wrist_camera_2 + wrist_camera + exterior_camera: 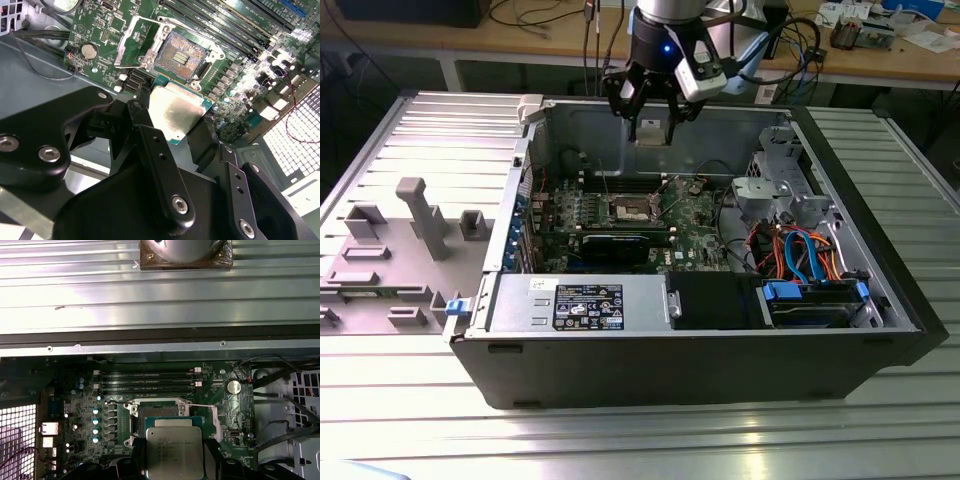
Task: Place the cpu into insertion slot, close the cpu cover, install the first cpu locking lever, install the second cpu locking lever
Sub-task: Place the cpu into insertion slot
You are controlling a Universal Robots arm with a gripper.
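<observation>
My gripper (650,118) hangs above the open computer case, shut on the cpu (650,131), a flat square chip with a silver-grey top. Both wrist views show the cpu (175,112) (174,450) clamped by its edges between black fingers (137,115) (212,457). It is held in the air, clear of the board. The insertion slot (181,54) (157,414) (630,208) lies bare on the green board, its dark centre showing. Beside the slot, the cpu cover (134,42) (218,421) stands swung open. A thin wire lever (200,406) is raised next to the slot.
Long memory slots (145,380) run beside the socket. A black expansion card (615,243), a power supply (580,303), a drive cage (775,180) and orange and blue cables (805,250) crowd the case. A grey fixture (420,215) stands at the exterior view's left.
</observation>
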